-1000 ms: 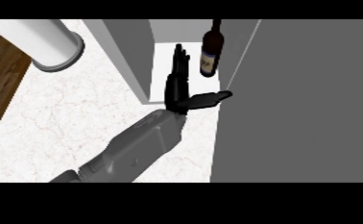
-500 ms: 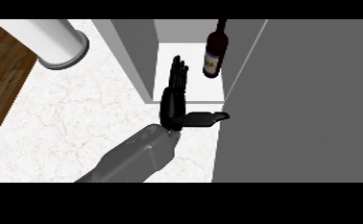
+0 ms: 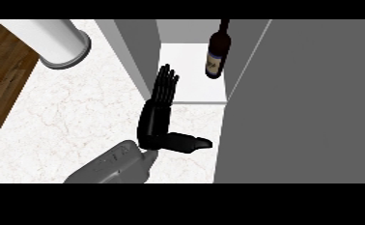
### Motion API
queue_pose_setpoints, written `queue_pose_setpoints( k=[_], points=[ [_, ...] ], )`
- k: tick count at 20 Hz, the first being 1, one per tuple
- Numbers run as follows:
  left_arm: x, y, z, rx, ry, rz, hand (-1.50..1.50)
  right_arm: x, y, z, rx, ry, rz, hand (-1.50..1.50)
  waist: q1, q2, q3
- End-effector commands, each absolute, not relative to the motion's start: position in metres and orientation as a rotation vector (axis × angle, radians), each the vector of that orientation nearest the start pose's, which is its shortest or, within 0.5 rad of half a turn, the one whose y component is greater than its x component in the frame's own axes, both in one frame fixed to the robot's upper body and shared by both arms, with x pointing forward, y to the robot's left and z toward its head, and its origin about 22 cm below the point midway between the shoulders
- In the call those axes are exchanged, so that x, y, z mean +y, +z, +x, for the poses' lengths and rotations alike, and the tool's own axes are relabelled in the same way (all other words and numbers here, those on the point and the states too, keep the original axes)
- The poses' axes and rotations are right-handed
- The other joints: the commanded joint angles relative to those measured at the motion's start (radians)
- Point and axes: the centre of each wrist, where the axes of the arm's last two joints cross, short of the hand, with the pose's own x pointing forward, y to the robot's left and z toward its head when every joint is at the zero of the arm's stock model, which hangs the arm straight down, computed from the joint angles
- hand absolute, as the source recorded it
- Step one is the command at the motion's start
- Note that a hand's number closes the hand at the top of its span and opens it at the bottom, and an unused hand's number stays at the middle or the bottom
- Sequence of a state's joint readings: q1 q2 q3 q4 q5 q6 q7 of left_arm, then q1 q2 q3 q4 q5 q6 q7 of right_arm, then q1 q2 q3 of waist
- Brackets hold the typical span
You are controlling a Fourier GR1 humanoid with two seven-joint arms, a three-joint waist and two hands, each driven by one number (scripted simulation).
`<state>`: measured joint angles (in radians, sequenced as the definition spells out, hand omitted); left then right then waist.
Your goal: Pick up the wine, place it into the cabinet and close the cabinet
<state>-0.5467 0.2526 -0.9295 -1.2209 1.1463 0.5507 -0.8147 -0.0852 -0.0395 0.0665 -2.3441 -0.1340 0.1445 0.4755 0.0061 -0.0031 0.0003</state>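
wine [image 3: 217, 50] top cut off inside cabinet [image 3: 135, 45], left hand [image 3: 158, 118] fingers straight

wine [image 3: 217, 55] inside cabinet [image 3: 135, 50], hand [image 3: 158, 118] before

Dark wine bottle [image 3: 217, 55] with pale label, grey cabinet [image 3: 299, 103], white marbled counter [image 3: 78, 108], black hand [image 3: 158, 115]

Kitchen setting, seen steeply from above: white marble-look counter [image 3: 78, 108], grey cabinet [image 3: 299, 103] with open compartment and white shelf floor [image 3: 187, 74], dark wine bottle [image 3: 217, 55] standing inside. White cylinder [image 3: 61, 40] on the counter, possibly a paper-towel roll. Wood floor [image 3: 14, 69] at left edge.
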Motion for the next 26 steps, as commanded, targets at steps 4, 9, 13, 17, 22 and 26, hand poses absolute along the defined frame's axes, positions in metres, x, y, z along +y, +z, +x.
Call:
queue_pose_setpoints(
  k=[4,9,13,17,22,26],
  points=[
    [0.114,0.013,0.233,-1.836,0.094,-0.502,-1.5,-0.22,0.19,0.166,-1.897,0.4,0.318,1.5,0.0,-0.001,0.0],
    [0.158,0.029,0.214,-1.813,0.037,-0.568,1.5,-0.219,0.198,0.172,-1.922,0.542,0.324,1.5,0.005,0.0,0.0],
    [0.183,0.032,0.195,-1.815,0.029,-0.561,1.5,-0.22,0.203,0.145,-1.879,0.64,0.417,1.5,-0.002,-0.001,0.0],
    [0.217,0.048,0.194,-1.831,0.049,-0.55,1.5,-0.202,0.2,0.139,-1.795,0.654,0.557,1.5,0.004,-0.002,-0.001],
    [0.255,0.037,0.171,-1.821,0.072,-0.508,1.5,-0.172,0.19,0.134,-1.799,0.695,0.647,1.5,0.007,-0.001,-0.001],
    [0.27,0.055,0.164,-1.832,0.094,-0.501,-1.5,-0.142,0.199,0.118,-1.739,0.76,0.762,1.5,0.011,-0.006,-0.002]
  ],
)
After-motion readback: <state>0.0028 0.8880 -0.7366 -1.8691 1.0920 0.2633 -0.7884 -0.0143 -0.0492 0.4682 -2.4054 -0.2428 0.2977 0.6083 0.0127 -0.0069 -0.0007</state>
